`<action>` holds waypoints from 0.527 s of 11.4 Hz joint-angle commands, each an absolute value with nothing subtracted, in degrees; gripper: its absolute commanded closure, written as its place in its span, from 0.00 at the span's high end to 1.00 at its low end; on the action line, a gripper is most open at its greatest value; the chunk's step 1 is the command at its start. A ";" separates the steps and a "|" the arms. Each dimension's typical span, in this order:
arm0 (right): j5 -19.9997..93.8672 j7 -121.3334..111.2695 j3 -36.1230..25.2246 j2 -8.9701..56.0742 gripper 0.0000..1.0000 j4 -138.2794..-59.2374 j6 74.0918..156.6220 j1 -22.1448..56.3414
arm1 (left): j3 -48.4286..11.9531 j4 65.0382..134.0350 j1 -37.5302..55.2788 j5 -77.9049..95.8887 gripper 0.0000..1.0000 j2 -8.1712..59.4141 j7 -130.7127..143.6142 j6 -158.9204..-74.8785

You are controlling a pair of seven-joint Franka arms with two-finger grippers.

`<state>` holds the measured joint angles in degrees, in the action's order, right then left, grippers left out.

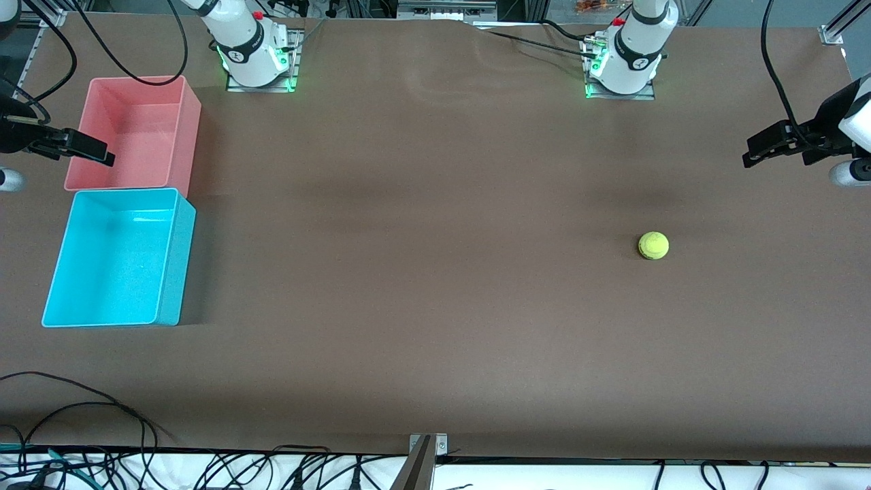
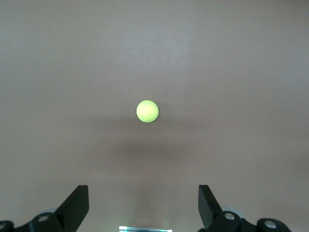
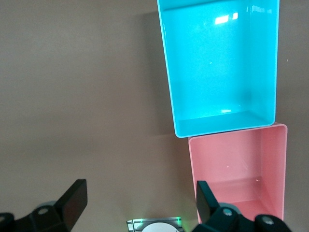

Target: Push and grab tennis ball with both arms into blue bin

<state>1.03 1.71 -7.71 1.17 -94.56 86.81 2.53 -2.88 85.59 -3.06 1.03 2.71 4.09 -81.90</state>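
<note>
The tennis ball (image 1: pixel 653 246) lies on the brown table toward the left arm's end; it also shows in the left wrist view (image 2: pixel 147 111), ahead of the fingers and apart from them. My left gripper (image 1: pixel 752 153) hangs open and empty over the table's left-arm end, also seen in its own wrist view (image 2: pixel 143 193). The blue bin (image 1: pixel 119 262) stands empty at the right arm's end and shows in the right wrist view (image 3: pixel 217 67). My right gripper (image 1: pixel 102 153) hangs open and empty over the table beside the pink bin's inner edge, also seen in its own wrist view (image 3: pixel 140 189).
An empty pink bin (image 1: pixel 136 129) stands against the blue bin, farther from the front camera; it also shows in the right wrist view (image 3: pixel 236 174). The arm bases (image 1: pixel 255 61) (image 1: pixel 622 68) stand at the table's back edge. Loose cables (image 1: pixel 81 401) lie at the front edge.
</note>
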 commanded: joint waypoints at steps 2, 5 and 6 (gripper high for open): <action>0.44 0.79 -7.65 0.97 1.00 -94.48 86.75 2.37 | -3.08 83.58 -3.43 1.23 1.00 3.60 3.52 -80.60; 0.35 0.09 -7.65 0.97 1.00 -94.40 87.01 2.37 | -3.08 83.58 -3.34 1.23 1.00 3.60 3.60 -80.60; 0.35 -0.09 -7.65 0.97 1.00 -94.39 87.36 2.37 | -3.08 83.58 -3.34 1.23 1.00 3.60 3.60 -80.60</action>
